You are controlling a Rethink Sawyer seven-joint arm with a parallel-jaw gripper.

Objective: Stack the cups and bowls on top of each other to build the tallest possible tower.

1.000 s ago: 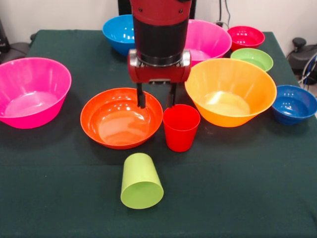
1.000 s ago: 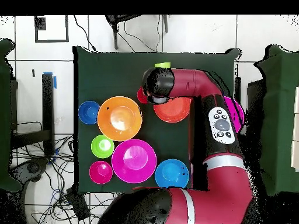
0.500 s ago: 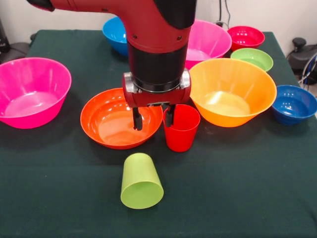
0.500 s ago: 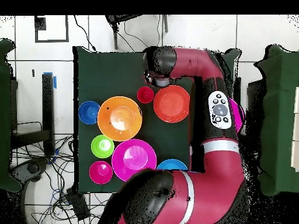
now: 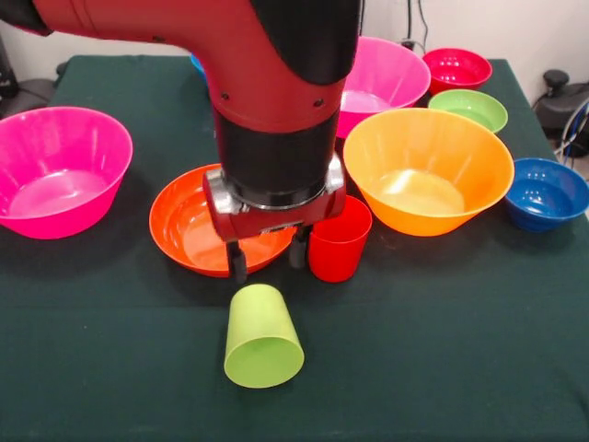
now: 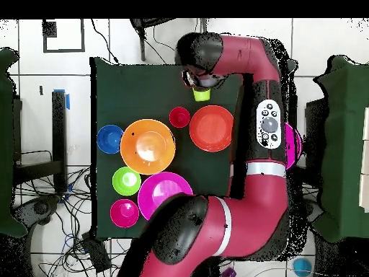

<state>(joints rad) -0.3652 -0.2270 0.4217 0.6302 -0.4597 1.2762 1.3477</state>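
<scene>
Your tool hangs open and empty just above the lime green cup, which lies tipped on its side on the desk. Left to right behind it: red-orange bowl, upright red cup, big orange bowl, nothing stacked.

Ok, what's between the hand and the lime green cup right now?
Nothing: the front view shows only bare dark green tablecloth between the open hand and the tipped lime green cup just below it.

Pincer spread, pointing down
</scene>
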